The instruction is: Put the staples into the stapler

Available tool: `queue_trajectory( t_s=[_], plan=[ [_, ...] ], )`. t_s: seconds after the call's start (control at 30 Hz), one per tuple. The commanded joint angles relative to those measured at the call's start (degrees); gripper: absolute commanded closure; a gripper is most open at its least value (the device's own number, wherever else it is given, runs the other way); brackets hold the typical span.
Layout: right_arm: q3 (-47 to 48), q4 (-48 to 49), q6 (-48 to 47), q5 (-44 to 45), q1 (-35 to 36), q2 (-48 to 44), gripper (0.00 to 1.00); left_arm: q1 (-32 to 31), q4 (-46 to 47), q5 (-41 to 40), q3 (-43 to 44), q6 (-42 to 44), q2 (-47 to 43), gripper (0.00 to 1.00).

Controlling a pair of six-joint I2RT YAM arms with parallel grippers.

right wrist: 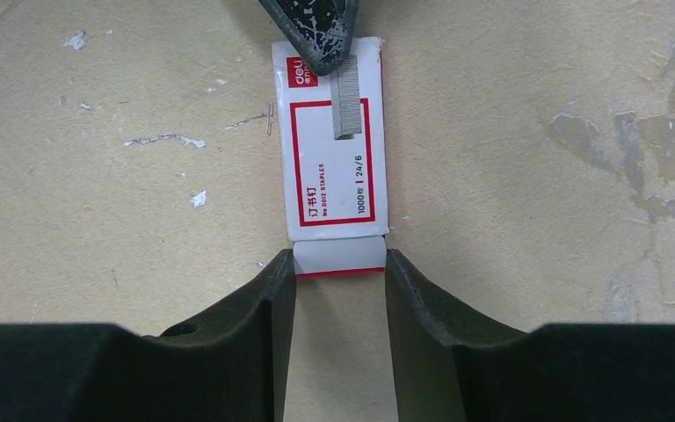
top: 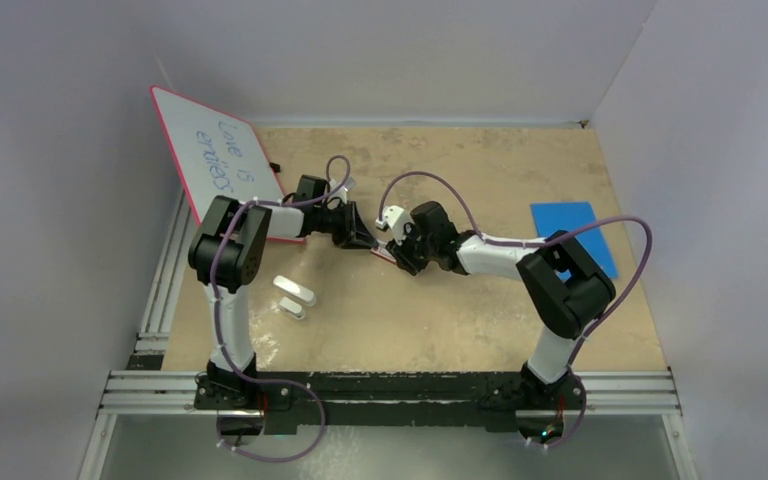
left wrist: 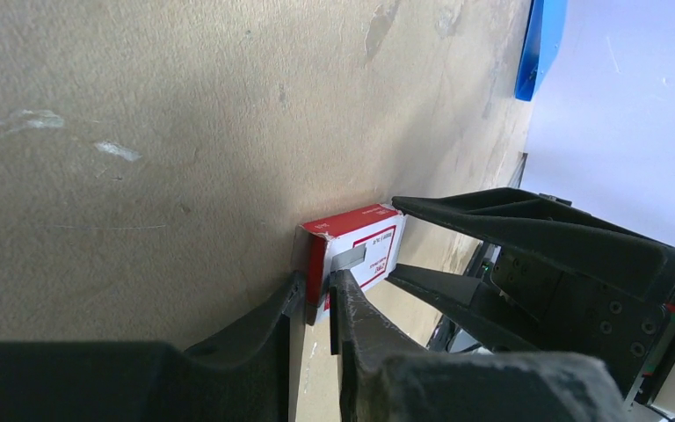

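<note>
A red-and-white little box point(right wrist: 334, 189) lies flat on the table between my two grippers. The staples point(right wrist: 345, 101), a short ribbed grey strip, are a picture printed on the box's top face. They also show in the left wrist view point(left wrist: 349, 257). My right gripper point(right wrist: 340, 264) is closed on the box's near flap end. My left gripper point(left wrist: 318, 294) pinches the opposite end of the box point(left wrist: 352, 242), with one fingertip point(right wrist: 316, 26) resting on the top face at the printed staples' end. In the top view both grippers point(top: 368, 243) point(top: 394, 255) meet at mid-table. Two white bars point(top: 295, 297) lie to the left, apart from both grippers.
A whiteboard point(top: 215, 165) with blue writing leans at the back left. A blue sheet point(top: 572, 235) lies at the right, under the right arm's elbow. The table point(top: 440, 320) is tan, with walls on three sides.
</note>
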Motion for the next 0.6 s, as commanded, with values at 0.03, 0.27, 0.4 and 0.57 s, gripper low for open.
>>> queue_trajectory(
  t_s=[0.03,0.27,0.4,0.57],
  plan=[
    [0.76,0.72,-1.71,-1.57,-0.05,-0.52,0.62,0.47,1.79,1.15,1.27,2.76,0.1,0.88],
    [0.06,-0.23,-2.44,-2.41,-0.05,-1.56,0.67,1.15,3.04,2.17,0.78,4.22,0.14,1.0],
    [-0.7,-1.08,-2.5,-2.42,-0.05,-2.19,0.68,1.25,4.47,2.64,-0.12,4.17,-0.37,1.0],
    [-1.62,-1.95,-3.44,-3.28,-0.05,-3.58,0.69,1.84,3.74,1.86,-0.18,4.85,-0.35,1.0]
  ],
)
